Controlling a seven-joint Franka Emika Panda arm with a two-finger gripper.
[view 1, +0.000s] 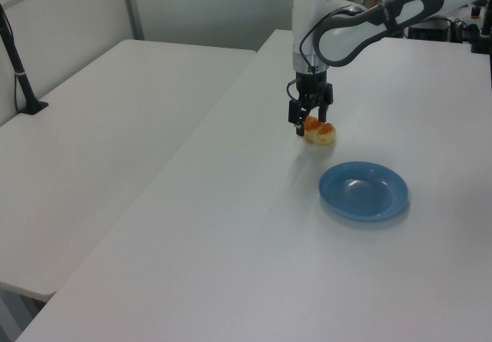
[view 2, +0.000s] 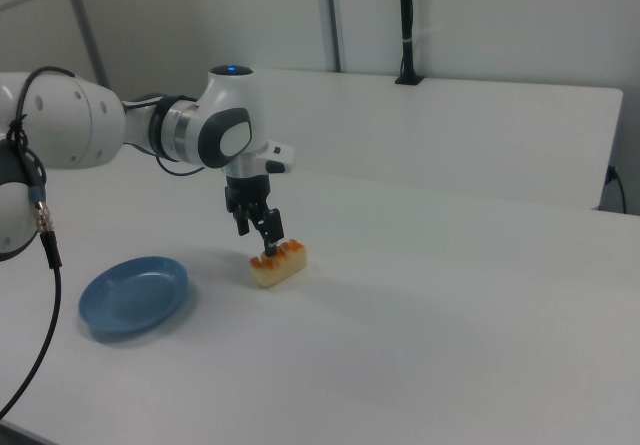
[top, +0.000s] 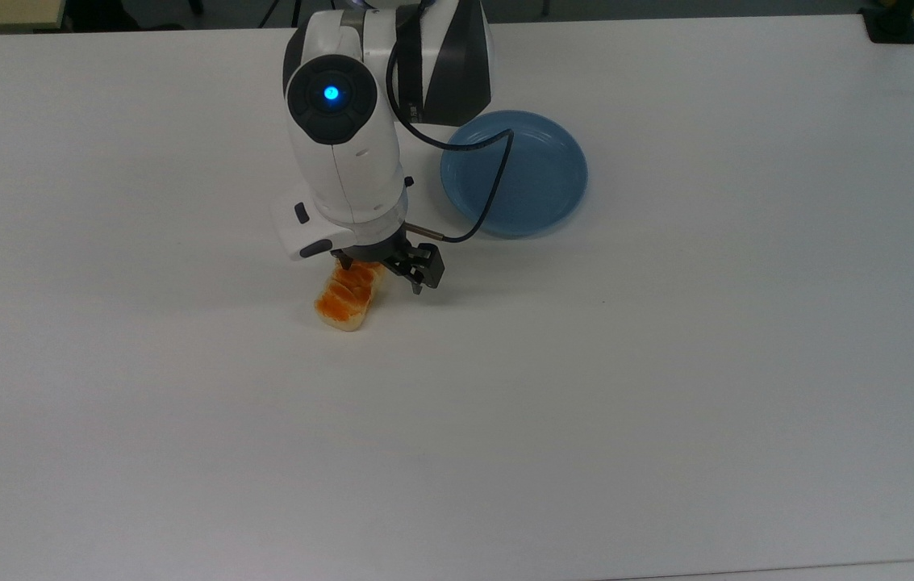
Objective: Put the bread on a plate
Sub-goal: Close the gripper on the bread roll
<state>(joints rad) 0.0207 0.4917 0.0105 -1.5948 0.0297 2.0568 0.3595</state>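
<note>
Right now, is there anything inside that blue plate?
Nothing lies in the plate. The bread sits apart on the table. In the top view, the arm and its cable cover a little of the plate.
</note>
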